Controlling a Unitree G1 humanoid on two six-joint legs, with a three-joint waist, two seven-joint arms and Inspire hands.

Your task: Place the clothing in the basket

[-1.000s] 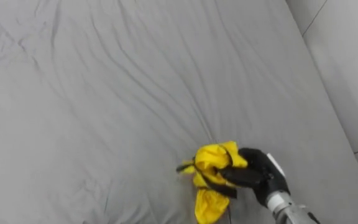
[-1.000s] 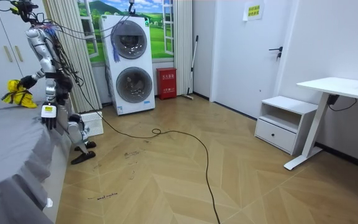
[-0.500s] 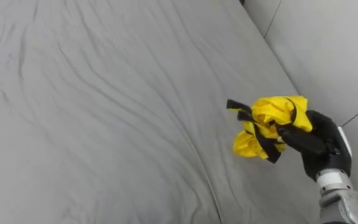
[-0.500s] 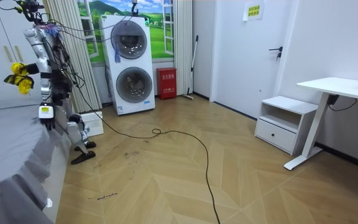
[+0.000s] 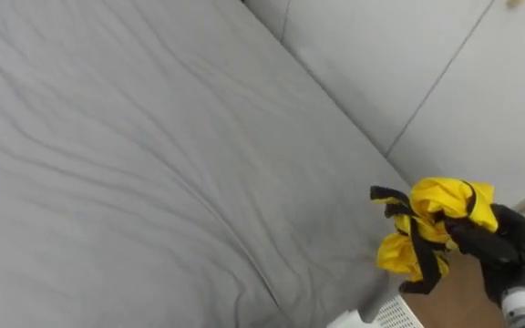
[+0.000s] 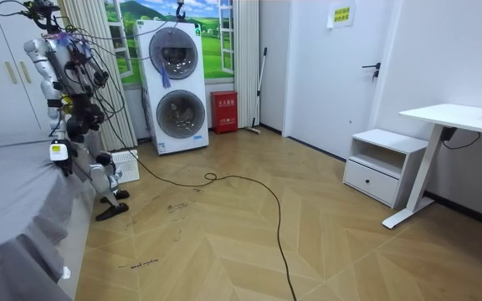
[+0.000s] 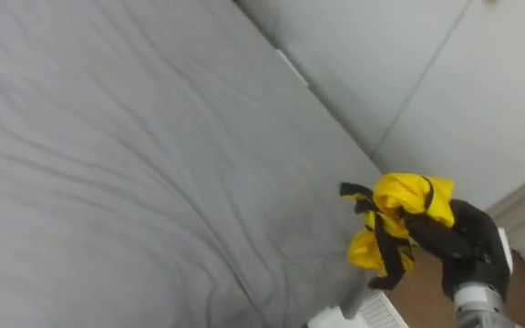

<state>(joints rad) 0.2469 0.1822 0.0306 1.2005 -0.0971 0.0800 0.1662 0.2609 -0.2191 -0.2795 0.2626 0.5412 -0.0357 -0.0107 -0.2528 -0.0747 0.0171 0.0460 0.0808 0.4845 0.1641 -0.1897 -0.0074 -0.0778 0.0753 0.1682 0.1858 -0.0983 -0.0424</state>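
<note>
This is a room in a home, a bedroom where washing is done too. There is a big bed [image 6: 7, 201] with a grey sheet, two washing machines [image 6: 176, 88] stacked one on the other, a white desk [image 6: 463, 117], a little drawer box [image 6: 383, 167], a door [image 6: 341, 67] and a wood floor [image 6: 249, 242].

White Chinese lettering on the red box here.

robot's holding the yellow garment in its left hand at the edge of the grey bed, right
Not the left: the left eye view shows the right hand, at the lower right, holding the yellow garment at the edge of the grey bed.
</note>
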